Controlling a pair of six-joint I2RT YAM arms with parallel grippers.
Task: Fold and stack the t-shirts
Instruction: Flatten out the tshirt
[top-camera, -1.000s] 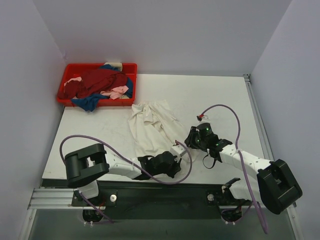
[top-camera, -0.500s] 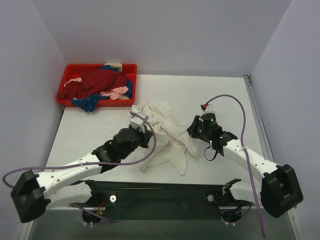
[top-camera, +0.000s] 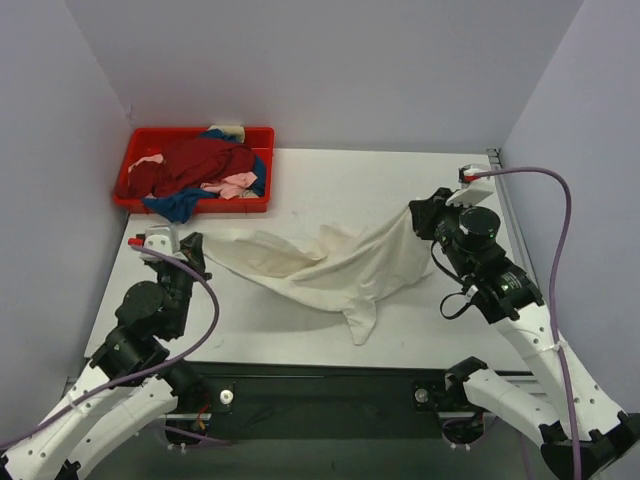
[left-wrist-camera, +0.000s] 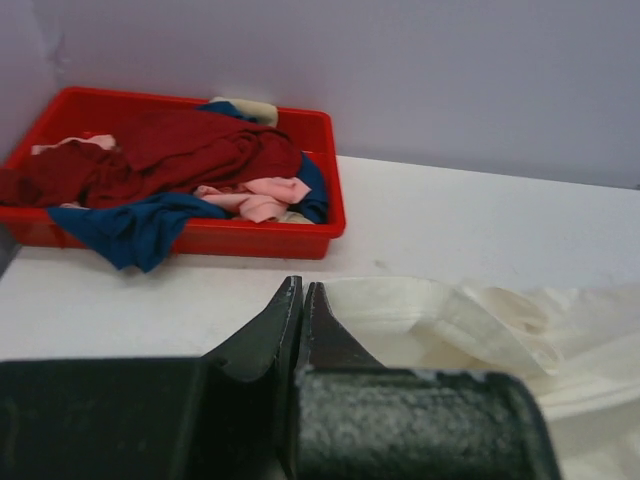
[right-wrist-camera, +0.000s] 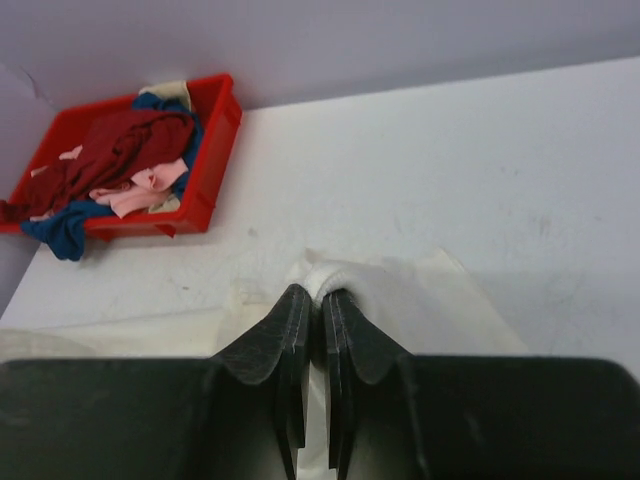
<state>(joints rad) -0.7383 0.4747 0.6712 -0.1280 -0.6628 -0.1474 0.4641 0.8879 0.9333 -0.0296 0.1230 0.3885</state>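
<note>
Two ends of the cream-white t-shirt are pinched (cloth stretched between). The left gripper and right gripper both clamp it.

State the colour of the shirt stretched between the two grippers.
The cream-white t-shirt is plain, with no pattern; the top external view shows it best.

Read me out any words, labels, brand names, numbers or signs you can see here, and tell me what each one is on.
None: no readable text shows in any view. The cream-white t-shirt, the red tray and the piled shirts inside it show no print, label or number.
</note>
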